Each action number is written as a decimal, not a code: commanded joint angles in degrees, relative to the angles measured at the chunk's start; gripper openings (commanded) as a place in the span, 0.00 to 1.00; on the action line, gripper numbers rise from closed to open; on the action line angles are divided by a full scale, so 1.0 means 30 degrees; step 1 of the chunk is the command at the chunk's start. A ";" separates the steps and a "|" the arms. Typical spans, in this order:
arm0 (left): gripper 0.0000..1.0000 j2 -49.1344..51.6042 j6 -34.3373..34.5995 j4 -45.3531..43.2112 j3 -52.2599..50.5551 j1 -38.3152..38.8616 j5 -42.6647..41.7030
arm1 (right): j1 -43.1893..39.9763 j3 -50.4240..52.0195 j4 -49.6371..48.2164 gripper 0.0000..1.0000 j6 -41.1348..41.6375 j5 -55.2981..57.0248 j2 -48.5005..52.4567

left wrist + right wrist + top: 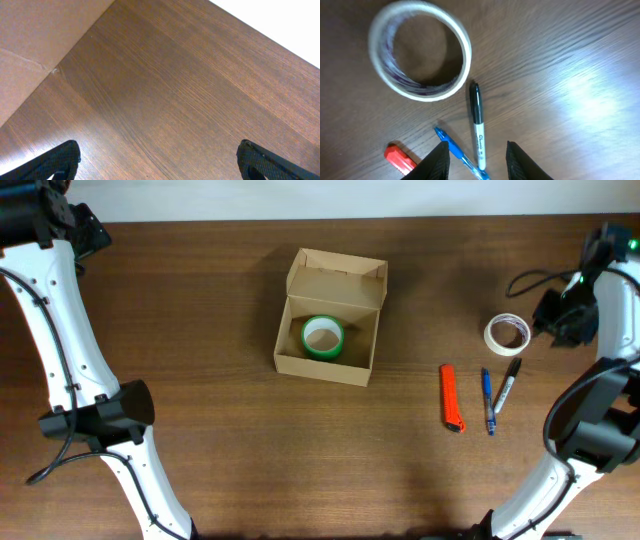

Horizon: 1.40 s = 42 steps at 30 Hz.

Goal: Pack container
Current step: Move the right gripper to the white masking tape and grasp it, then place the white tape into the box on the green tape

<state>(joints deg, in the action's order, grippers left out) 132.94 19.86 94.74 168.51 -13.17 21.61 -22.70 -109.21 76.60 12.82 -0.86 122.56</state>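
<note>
Seeing the container (320,368) mid-table, slightly left of centre. Flap lid (337,280) open, tipped back on the far side. Inside, toward the near wall: green tape roll (323,337), flat, hole up.

Right of the container and well apart from it: white tape roll (508,332), flat on the table (200,410). Nearer than that roll, a row of three:
- Leftmost: orange-red stick-shaped tool (452,397). Can't tell what kind.
- Middle: blue pen (487,402).
- Rightmost: black marker (508,385), tilted, cap end near the white roll.

Right claw (477,162): just right of the white roll in the overhead view, off the container entirely. Fingers (437,160) partly apart with a moderate gap, gripping nothing. In the wrist view, black marker lined up with the gap, blue pen just left of it, white roll farther up the frame.

Left claw (157,162): at the far-left corner of the table, well apart from the container. Fingers (55,162) spread wide, only bare wood grain between them. Light-brown cardboard-like panel (30,45) with a crease at the upper left of that wrist view. Can't tell what it belongs to.
</note>
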 commanded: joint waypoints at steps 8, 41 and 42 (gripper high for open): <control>1.00 -0.0554 -0.0211 0.0015 -0.0087 -0.0095 0.0007 | 0.0182 0.1596 -0.2047 0.38 0.0474 -0.2426 0.1086; 1.00 -0.0554 -0.0219 0.0022 -0.0087 -0.0095 0.0007 | 0.0182 0.1596 -0.3395 0.04 0.2543 -0.2018 0.3985; 1.00 -0.0554 -0.0219 0.0022 -0.0087 -0.0095 0.0007 | 0.0182 0.1581 -0.3330 0.04 0.2543 -0.2025 0.3978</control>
<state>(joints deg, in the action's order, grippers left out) 132.94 19.86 94.72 168.51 -13.17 21.61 -22.48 -104.88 66.57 19.92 -6.98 133.14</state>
